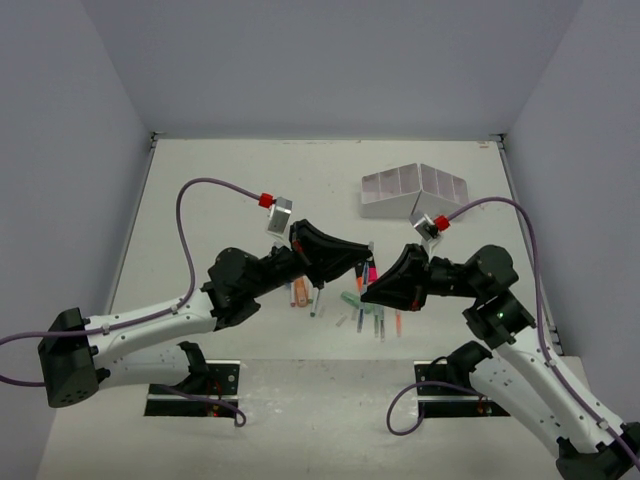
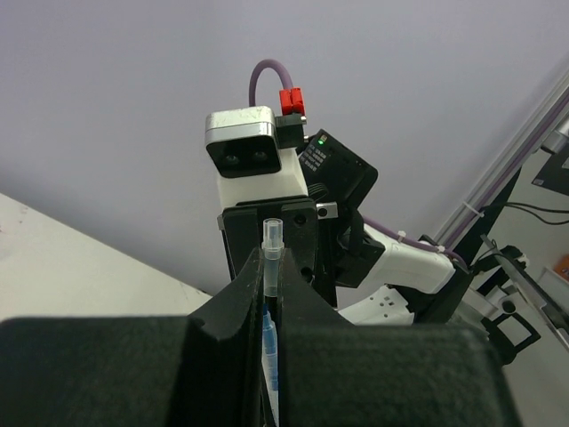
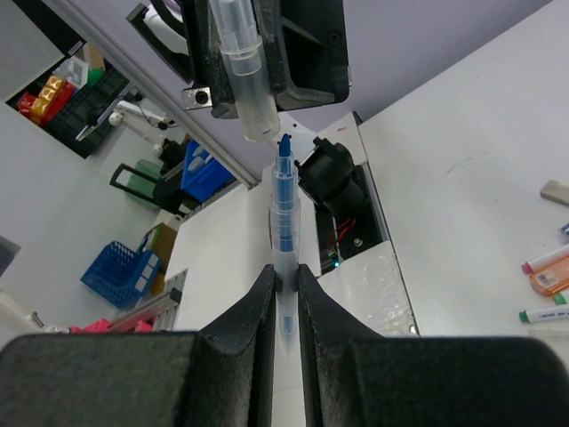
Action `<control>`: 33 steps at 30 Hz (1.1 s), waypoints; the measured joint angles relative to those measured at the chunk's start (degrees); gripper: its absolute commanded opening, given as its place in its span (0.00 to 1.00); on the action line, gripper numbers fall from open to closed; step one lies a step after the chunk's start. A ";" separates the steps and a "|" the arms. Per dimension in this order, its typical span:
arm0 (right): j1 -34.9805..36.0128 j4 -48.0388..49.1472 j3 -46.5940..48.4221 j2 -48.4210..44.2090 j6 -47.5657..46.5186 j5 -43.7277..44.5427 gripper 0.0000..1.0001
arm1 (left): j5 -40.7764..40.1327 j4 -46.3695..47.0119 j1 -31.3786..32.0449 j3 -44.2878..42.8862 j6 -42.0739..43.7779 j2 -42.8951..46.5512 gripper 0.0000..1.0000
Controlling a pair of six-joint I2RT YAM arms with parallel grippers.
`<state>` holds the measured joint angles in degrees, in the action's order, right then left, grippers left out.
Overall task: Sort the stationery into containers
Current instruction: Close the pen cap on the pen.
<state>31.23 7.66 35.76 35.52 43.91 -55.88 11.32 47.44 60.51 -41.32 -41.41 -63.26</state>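
The right gripper [image 3: 284, 274] was pinched tight on the clear barrel of a blue pen [image 3: 284, 209], its bare nib pointing to 12 o'clock in the right wrist view. Just above it the left gripper [image 2: 267, 307] was closed narrow on the clear pen cap [image 3: 242, 62]. The cap's open mouth was just short of the nib and a touch toward 11 o'clock of it, not touching.

From overhead the two grippers met nose to nose above the table [image 1: 220, 190]. The loose stationery [image 1: 362, 312] lay under them toward 6 o'clock, and the white organizer [image 1: 412, 190] stood well apart at about 1 o'clock.

The pen looked light and stiff, with a smooth round barrel that could probably twist or slide back between the pads when pushed end-on. A firm hold at mid-barrel, clear of the nib, seemed right. The cap was likely thin-walled and easy to skew, so it was best held near its closed end with the mouth left free. With the small sideways offset, the nib risked catching the cap's rim and smearing ink unless the two were lined up first
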 measured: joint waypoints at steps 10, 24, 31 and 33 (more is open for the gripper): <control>0.01 -2.95 0.64 -0.11 -0.99 2.07 0.00 | -0.20 0.69 0.00 1.85 -0.02 0.11 0.00; 0.01 -4.35 0.92 -0.75 -1.97 2.43 0.00 | -1.22 0.88 0.00 1.68 0.51 0.56 0.00; 0.01 -6.06 1.41 -1.17 -2.68 2.41 0.00 | -1.64 0.84 0.00 1.36 0.56 0.51 0.00; 0.01 -6.41 1.79 -1.17 -2.85 2.41 0.00 | -1.71 0.95 0.00 1.36 0.55 0.39 0.00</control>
<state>31.24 1.25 37.56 34.35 41.06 -53.47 9.62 48.39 60.51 -39.97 -40.86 -62.88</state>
